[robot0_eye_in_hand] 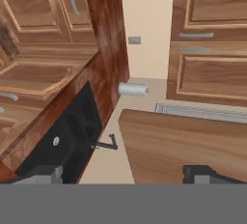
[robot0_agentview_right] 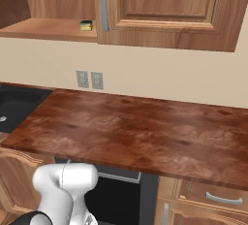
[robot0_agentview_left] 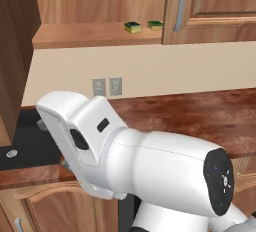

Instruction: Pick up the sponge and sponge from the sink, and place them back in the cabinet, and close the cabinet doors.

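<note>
Both sponges (robot0_agentview_left: 133, 27) (robot0_agentview_left: 155, 25) already on cabinet (robot0_agentview_left: 95, 35) shelf, at twelve o'clock; claw (robot0_eye_in_hand: 126, 172) spread, empty; only cabinet doors (robot0_agentview_left: 212, 8) left to shut.

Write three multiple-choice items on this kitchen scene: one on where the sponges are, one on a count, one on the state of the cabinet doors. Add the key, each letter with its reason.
1. Where do the two sponges lie?
A. in the sink basin
B. on the cabinet's open shelf
C. on the countertop

2. How many wall outlet plates sit side by side above the countertop?
A. one
B. two
C. four

3. How does the cabinet stand?
A. both doors shut
B. open, the shelf exposed
C. doors taken off

Key:
1 B: both sponges rest on the cabinet shelf, not in the sink.
2 B: two outlet plates show on the wall above the countertop.
3 B: the shelf is uncovered beside the cabinet door, so closing is not yet done.
</note>
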Available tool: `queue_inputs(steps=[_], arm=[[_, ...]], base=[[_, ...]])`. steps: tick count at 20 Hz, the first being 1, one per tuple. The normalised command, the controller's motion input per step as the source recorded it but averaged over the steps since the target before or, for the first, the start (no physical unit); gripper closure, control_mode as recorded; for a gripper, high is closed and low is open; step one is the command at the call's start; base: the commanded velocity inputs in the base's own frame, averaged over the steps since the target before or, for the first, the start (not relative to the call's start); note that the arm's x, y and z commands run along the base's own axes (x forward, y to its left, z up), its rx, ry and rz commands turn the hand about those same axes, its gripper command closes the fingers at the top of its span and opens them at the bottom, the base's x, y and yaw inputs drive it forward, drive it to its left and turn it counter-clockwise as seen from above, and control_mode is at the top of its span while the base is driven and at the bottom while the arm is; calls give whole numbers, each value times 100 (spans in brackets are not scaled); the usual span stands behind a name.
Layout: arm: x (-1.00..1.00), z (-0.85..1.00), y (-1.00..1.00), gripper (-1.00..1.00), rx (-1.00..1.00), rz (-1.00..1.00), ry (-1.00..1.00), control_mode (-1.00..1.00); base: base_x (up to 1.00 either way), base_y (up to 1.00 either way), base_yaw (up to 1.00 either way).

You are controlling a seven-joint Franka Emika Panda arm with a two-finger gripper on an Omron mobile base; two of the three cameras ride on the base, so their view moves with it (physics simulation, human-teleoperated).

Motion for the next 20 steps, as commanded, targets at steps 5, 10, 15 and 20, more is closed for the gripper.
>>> queue_inputs(steps=[5, 10, 15, 20], arm=[[-18, 10, 20, -100, 0, 0, 5, -100], [-14, 13, 19, -100, 0, 0, 11, -100], [-20, 13, 15, -100, 5, 0, 12, -100], [-25, 5, 21, -100, 5, -3, 1, -100]], base=[[0, 0, 0], [0, 0, 0], [0, 0, 0], [0, 0, 0]])
